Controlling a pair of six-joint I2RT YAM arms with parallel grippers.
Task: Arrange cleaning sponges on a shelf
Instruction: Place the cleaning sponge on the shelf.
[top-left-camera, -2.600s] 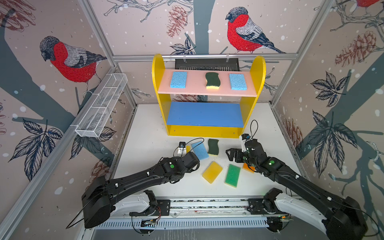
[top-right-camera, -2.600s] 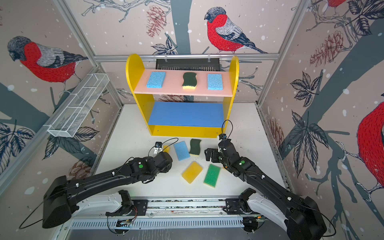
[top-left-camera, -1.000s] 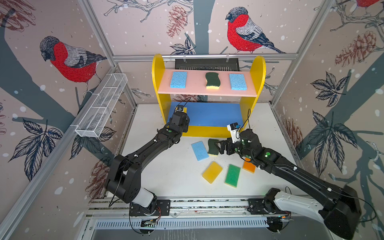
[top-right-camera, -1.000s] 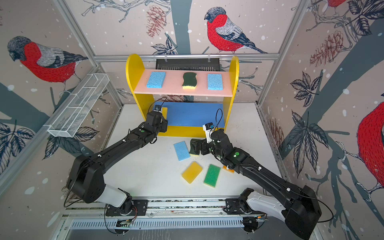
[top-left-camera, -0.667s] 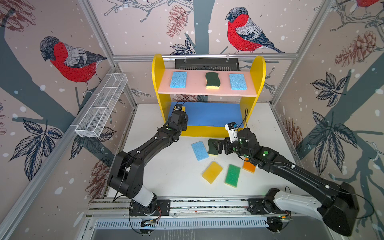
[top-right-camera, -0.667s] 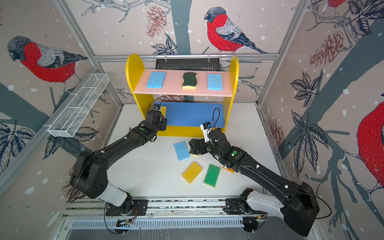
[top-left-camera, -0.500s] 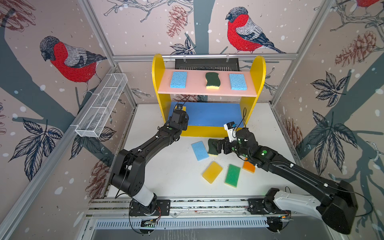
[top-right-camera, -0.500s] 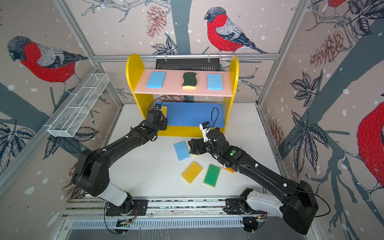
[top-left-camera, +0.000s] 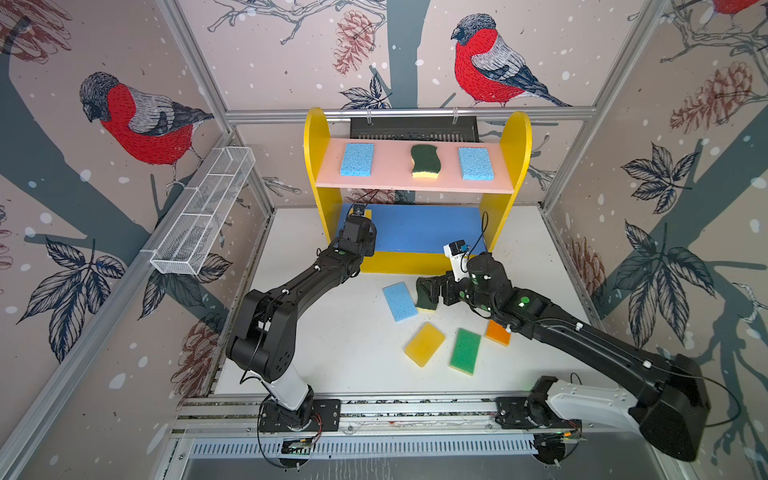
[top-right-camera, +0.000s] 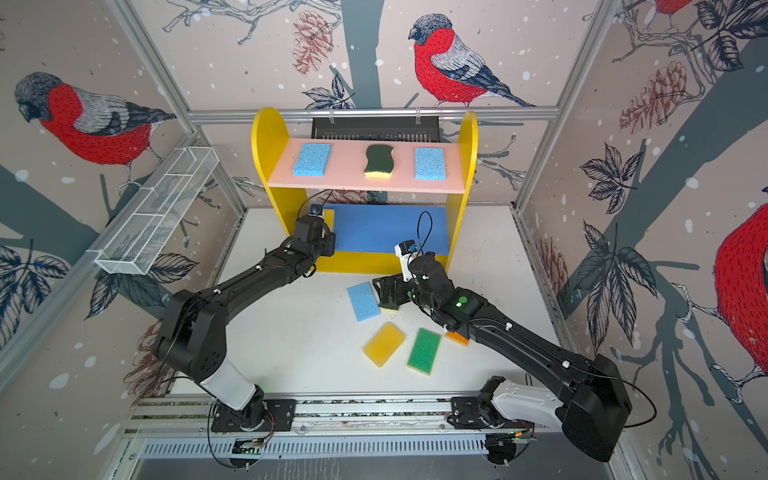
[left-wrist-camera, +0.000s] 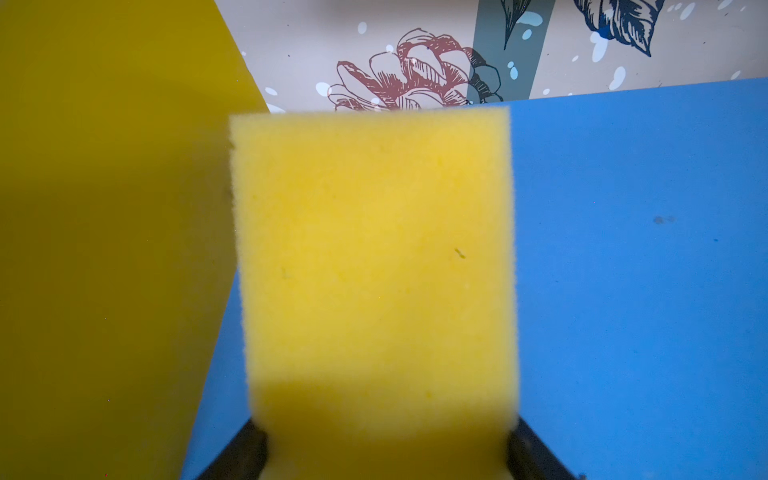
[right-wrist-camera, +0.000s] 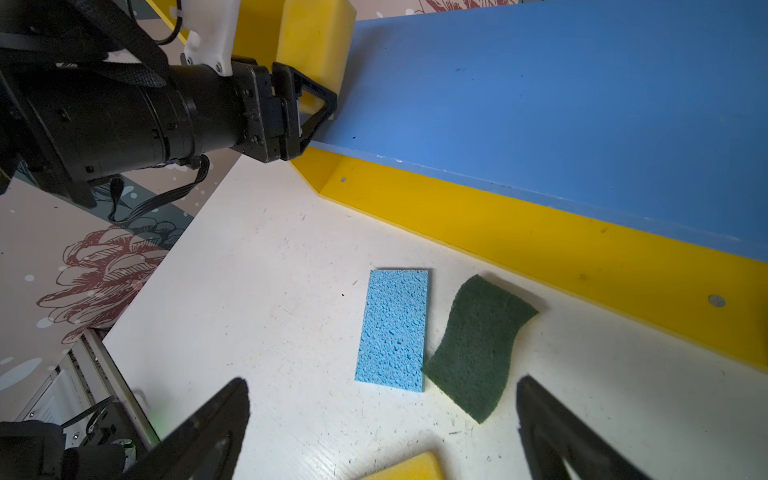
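Left wrist, left gripper (left-wrist-camera: 384, 457) clenching porous yellow sponge (left-wrist-camera: 374, 270), right gripper (right-wrist-camera: 380, 436) released near wavy green sponge (right-wrist-camera: 478, 349)

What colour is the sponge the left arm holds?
A yellow sponge, clearest in the left wrist view.

Bird-print walls (top-left-camera: 270, 62), white tabletop (top-left-camera: 332, 340), wire basket (top-left-camera: 203, 208) mounted on side wall.

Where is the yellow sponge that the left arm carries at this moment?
Left wrist view: the yellow sponge is in the shut left gripper, at the left end of the blue middle board, close beside the yellow side panel.
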